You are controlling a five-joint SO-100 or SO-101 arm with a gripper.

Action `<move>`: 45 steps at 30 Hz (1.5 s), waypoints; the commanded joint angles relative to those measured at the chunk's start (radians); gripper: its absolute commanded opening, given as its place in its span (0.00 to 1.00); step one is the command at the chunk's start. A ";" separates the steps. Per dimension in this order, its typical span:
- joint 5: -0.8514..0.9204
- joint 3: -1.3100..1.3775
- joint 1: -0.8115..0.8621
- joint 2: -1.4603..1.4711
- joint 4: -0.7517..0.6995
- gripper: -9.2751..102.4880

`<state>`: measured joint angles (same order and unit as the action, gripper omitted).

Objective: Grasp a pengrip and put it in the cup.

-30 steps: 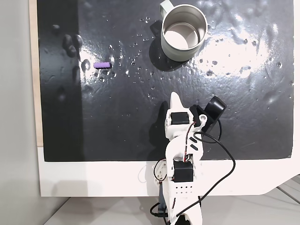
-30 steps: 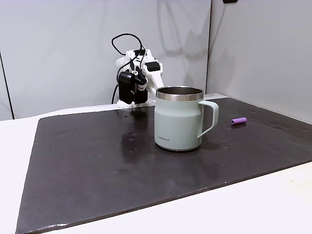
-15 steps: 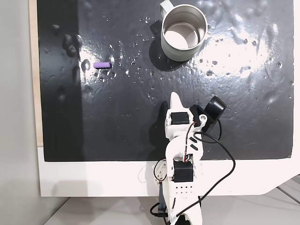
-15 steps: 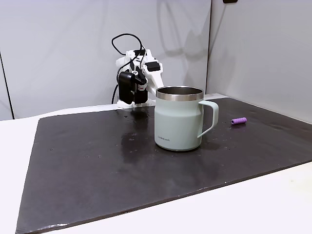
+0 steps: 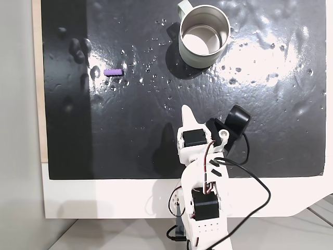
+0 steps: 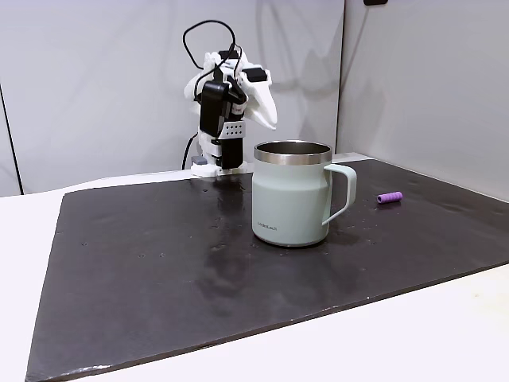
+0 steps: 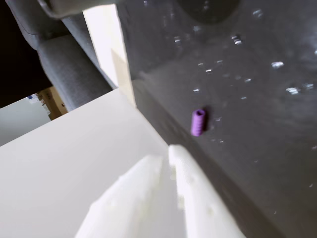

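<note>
Your arm has just lifted from its folded rest: a second ago it sat low by its base, and now in a fixed view it stands raised above the table [image 6: 119,263] behind the cup [image 6: 291,193]. From above, the jaws [image 5: 185,110] have swung slightly to the left, toward the pengrip [image 5: 112,72]. That reads as the start of the reach, nothing more.

The jaws are empty and nearly closed; the wrist view shows just a thin slit between the white fingers [image 7: 190,183]. You need to open them before descending.

The pengrip lies flat on the dark mat [image 5: 130,140], well apart from the cup and untouched. In the wrist view it sits ahead of the fingertips, near the mat's edge.
</note>
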<state>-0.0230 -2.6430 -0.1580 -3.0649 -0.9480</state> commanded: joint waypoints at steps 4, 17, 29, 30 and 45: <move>-0.081 0.492 -0.046 0.410 -0.196 0.08; -0.325 1.336 -0.259 1.224 -0.538 0.09; -0.348 1.634 -0.382 1.554 -0.480 0.09; -0.348 1.655 -0.388 1.580 -0.479 0.09; -0.466 1.859 -0.491 1.907 -0.480 0.40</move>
<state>-0.4587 -0.8575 -0.6366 -1.1674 -1.4481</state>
